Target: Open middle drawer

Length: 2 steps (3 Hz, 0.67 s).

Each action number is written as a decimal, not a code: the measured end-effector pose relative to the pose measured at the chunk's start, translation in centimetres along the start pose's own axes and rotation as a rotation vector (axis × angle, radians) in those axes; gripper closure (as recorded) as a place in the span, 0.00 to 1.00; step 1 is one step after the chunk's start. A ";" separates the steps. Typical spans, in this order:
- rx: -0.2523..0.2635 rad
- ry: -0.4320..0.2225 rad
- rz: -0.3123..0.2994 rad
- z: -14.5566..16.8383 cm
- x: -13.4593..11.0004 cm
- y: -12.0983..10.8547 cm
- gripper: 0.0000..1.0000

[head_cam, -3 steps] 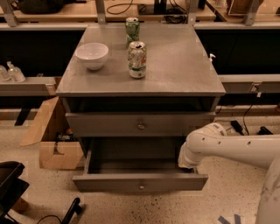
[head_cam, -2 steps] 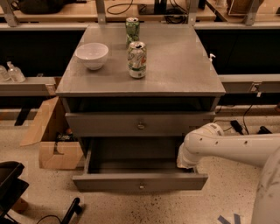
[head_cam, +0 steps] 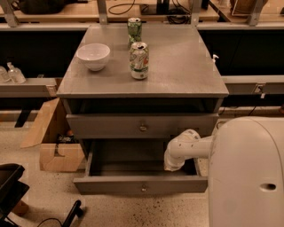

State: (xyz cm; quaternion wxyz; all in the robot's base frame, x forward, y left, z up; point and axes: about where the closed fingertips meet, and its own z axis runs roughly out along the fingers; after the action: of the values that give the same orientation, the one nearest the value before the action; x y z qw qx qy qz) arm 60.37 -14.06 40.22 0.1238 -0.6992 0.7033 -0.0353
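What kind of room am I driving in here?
Probably a lab or workshop: workbenches with cables behind the grey drawer cabinet, and a cardboard box on the floor. The gripper reaches into the open drawer.

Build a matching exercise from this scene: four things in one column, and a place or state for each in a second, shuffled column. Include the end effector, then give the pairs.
Things
1. bowl
2. middle drawer
3. end effector
4. cardboard box

Places or states
A. on the floor, left of the cabinet
B. at the right side of the open drawer
C. pulled out
D. on the cabinet top, left side

Pairs: 1-D, 2-C, 3-B, 4-A
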 end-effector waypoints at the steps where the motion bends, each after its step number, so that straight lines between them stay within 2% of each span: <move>1: -0.019 0.003 0.003 0.3 0.1 0.8 1.00; 2: -0.077 0.014 0.015 0.9 0.4 3.4 1.00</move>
State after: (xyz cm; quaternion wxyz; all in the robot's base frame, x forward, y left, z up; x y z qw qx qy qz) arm 57.22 -14.25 38.51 0.0920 -0.6979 0.7101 -0.0123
